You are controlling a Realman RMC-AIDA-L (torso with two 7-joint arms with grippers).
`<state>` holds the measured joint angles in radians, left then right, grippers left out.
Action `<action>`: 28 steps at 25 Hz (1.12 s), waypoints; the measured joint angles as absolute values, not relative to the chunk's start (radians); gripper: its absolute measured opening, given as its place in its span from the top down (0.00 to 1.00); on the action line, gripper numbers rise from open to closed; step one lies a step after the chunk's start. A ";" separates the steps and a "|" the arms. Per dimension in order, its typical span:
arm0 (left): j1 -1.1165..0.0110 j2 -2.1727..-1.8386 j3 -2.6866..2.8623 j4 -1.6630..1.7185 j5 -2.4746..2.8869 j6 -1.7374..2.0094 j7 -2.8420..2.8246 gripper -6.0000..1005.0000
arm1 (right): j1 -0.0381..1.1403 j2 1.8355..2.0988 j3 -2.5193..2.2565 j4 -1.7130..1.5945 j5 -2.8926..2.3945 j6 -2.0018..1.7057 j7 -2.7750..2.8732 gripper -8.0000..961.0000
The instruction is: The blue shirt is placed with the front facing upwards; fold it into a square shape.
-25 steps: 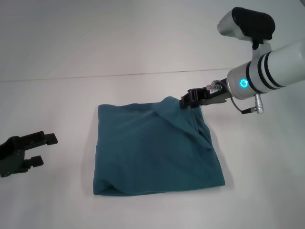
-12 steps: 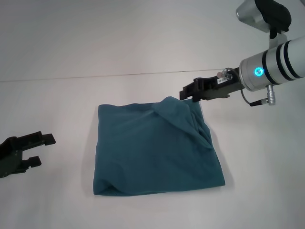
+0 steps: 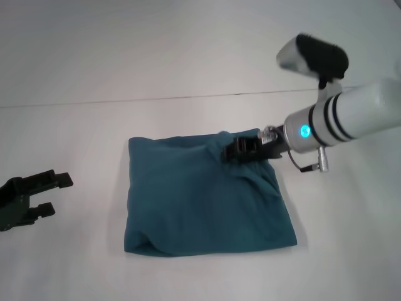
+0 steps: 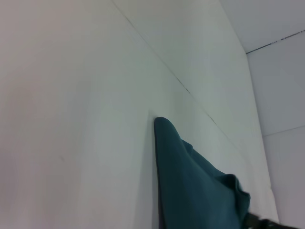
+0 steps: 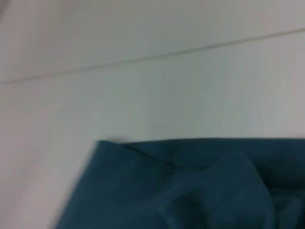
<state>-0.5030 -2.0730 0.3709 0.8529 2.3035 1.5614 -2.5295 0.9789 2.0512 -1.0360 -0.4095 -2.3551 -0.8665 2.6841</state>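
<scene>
One garment, the blue shirt (image 3: 203,197), lies folded to a rough square on the white table (image 3: 188,63), long axis nearly equal both ways. Right gripper (image 3: 241,150) sits over the shirt's far right corner, on the raised fold; whether its jaws are wide, narrow or pinching cloth, cannot tell. Left gripper (image 3: 37,191) parked well left of the shirt, fingers spread. Right arm is plainly the nearer. Half a second ago the right gripper hung just beyond that corner; it has since come inward and down onto the cloth.
</scene>
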 joint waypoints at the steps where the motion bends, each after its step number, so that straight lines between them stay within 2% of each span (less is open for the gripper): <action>1: -0.503 -2.074 0.371 0.853 2.303 1.561 -2.529 0.06 | 0.989 2.058 -1.044 -0.395 -2.392 -0.841 2.702 0.54; 5: -0.503 -2.074 0.371 0.853 2.303 1.562 -2.530 0.06 | 0.993 2.066 -1.037 -0.431 -2.452 -0.833 2.743 0.54; 12: -0.499 -2.074 0.371 0.853 2.298 1.566 -2.530 0.06 | 0.921 2.045 -1.024 -0.635 -2.300 -1.033 2.721 0.54; 16: -0.498 -2.073 0.371 0.853 2.298 1.563 -2.530 0.06 | 0.924 2.032 -1.024 -0.606 -2.234 -1.102 2.688 0.53; 28: -0.501 -2.073 0.371 0.853 2.295 1.561 -2.530 0.06 | 1.010 2.078 -1.055 -0.548 -2.454 -1.108 2.713 0.54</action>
<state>-0.5013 -2.0730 0.3711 0.8528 2.2947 1.5615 -2.5296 1.0103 2.0785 -1.0555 -0.5482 -2.4541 -1.1079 2.7130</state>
